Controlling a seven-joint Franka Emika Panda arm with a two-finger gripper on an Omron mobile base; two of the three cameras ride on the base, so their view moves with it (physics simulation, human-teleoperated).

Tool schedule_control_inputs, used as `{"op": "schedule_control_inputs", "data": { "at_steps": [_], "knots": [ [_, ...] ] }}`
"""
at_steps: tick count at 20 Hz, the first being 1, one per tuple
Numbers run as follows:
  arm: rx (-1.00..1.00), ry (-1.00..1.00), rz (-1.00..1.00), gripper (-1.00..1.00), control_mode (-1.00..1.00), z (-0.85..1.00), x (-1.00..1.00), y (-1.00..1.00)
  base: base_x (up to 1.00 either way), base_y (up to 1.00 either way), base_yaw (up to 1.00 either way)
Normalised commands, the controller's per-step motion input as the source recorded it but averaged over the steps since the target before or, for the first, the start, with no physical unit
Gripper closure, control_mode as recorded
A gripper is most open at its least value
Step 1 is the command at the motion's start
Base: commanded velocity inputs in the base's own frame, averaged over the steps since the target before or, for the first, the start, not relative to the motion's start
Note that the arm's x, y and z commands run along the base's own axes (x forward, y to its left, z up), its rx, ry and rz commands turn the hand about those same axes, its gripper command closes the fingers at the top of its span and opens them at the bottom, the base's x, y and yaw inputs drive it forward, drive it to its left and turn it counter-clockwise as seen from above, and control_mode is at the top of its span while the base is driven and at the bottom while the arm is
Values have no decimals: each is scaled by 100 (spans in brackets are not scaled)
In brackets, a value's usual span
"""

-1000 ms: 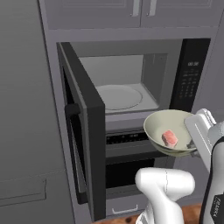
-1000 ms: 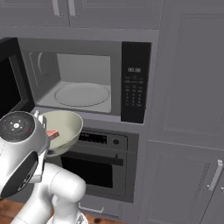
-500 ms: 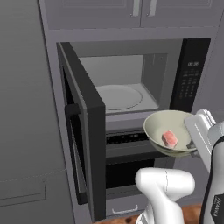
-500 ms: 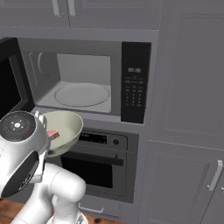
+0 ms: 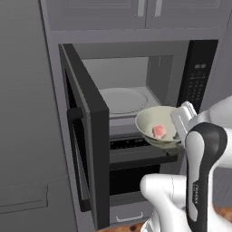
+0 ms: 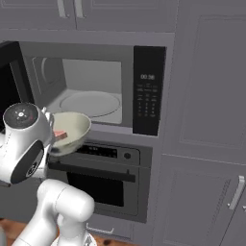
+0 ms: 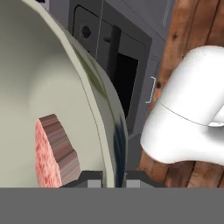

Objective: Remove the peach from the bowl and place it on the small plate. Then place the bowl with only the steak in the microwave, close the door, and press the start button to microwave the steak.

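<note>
- The microwave (image 5: pixel 136 86) is built into grey cabinets, and its door (image 5: pixel 86 136) is swung wide open to the left, with the dark window edge-on in the left base view.
- Inside the microwave a pale round turntable (image 6: pixel 91 103) lies flat on the floor of the cavity.
- A black keypad panel (image 6: pixel 148 91) runs down the right side of the microwave.
- The bowl (image 5: pixel 158 127) is held in the air just in front of the microwave opening, below the level of the cavity floor and above the oven (image 6: pixel 103 185).
- The steak (image 5: pixel 159 131), a small pink slab, lies inside the bowl; in the hand view it rests against the bowl's inner wall.
- The claw (image 7: pixel 113 179) is clamped on the bowl's rim, one tip inside the wall and one outside, at the side of the bowl nearest the robot.
- Below the oven a strip of wooden floor (image 7: pixel 192 39) shows.
</note>
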Motion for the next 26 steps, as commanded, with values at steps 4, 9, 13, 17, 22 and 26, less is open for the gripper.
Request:
{"op": "schedule_control_inputs", "data": {
  "at_steps": [4,9,13,17,22,26],
  "knots": [
    [2,-2,-5,100,-100,0,92,27,0,0,0],
    [6,-4,-1,100,-100,-8,81,1,0,0,0],
    [4,-6,0,100,-100,-13,71,0,0,0,0],
    [0,0,0,100,-100,-1,73,2,0,0,0],
    [1,0,0,100,-100,-5,80,2,0,0,0],
    [0,0,0,100,-100,-15,72,14,0,0,0]
  ]
}}
